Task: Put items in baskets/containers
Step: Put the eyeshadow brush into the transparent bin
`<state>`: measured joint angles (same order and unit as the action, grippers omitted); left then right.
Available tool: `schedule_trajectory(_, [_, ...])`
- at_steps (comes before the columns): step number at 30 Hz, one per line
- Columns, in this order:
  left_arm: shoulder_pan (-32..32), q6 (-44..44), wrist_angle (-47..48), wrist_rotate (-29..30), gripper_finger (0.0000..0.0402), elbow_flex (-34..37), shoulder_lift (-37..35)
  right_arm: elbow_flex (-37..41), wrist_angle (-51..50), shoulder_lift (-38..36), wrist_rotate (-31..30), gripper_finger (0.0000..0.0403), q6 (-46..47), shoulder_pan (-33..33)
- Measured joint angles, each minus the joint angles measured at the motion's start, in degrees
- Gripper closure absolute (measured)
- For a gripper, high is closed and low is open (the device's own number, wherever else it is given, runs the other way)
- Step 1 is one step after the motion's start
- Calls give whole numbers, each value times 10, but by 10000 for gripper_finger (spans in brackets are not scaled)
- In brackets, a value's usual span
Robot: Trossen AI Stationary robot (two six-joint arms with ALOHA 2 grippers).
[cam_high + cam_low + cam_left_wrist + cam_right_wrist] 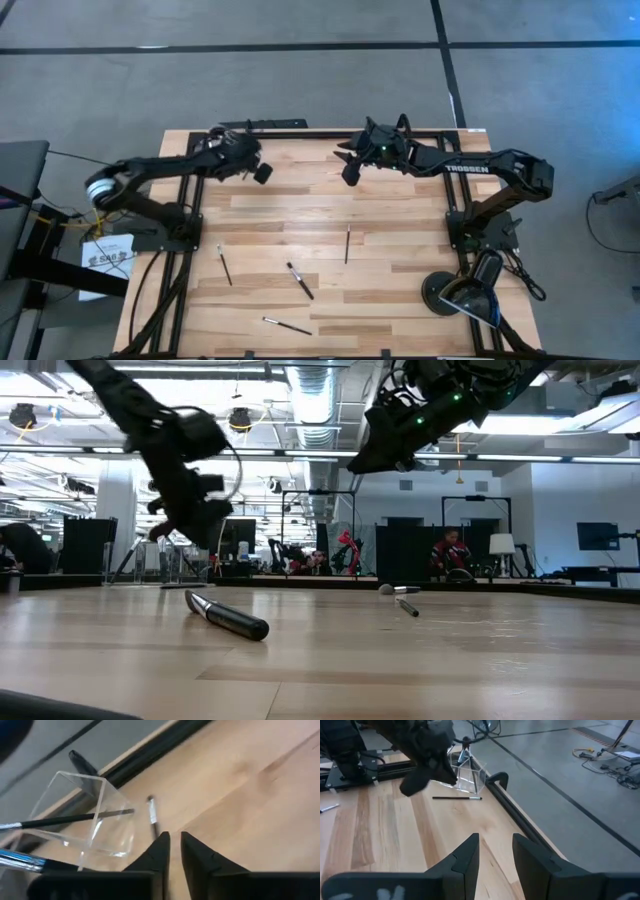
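Upper left in high view: left gripper [172,842], fingers barely parted, empty, nearest; brush [152,814] just ahead, end-on, beside clear cup [85,815]; right gripper [495,850] parted, empty.

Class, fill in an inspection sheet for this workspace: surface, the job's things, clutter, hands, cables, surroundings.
Surface: wooden table, planks, bare between items.
Job's things: clear cup at the table's edge by the left hand, brushes in it; one brush lying beside it; four loose brushes on the half away from the cup.
Clutter: round black lamp base at a corner by the right arm's base.
Hands: left hand raised by the cup, fingers slightly apart, empty; right hand raised, open, empty.
Cables: bundle beside the left arm's base.
Surroundings: grey floor; person far behind.
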<state>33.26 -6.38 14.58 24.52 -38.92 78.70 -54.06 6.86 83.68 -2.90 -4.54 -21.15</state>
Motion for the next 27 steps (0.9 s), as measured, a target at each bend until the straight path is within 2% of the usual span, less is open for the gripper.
schedule_trajectory(3, [-16,1,76,57,335,-48,57,0,-8,0,0,295,0,1])
schedule_trajectory(6, [-19,-19,129,68,316,-79,96,0,-14,0,1,295,0,1])
schedule_trajectory(11, [-5,-33,140,16,293,-92,119,0,-21,0,1,295,-1,1])
schedule_trajectory(16, [30,-52,174,5,274,-92,123,0,-21,0,1,295,-1,1])
schedule_trajectory(22, [48,-72,180,-69,260,-92,123,0,-20,0,1,295,0,1])
schedule_trajectory(27, [45,-72,179,-72,263,-92,123,0,-20,0,1,295,0,1])
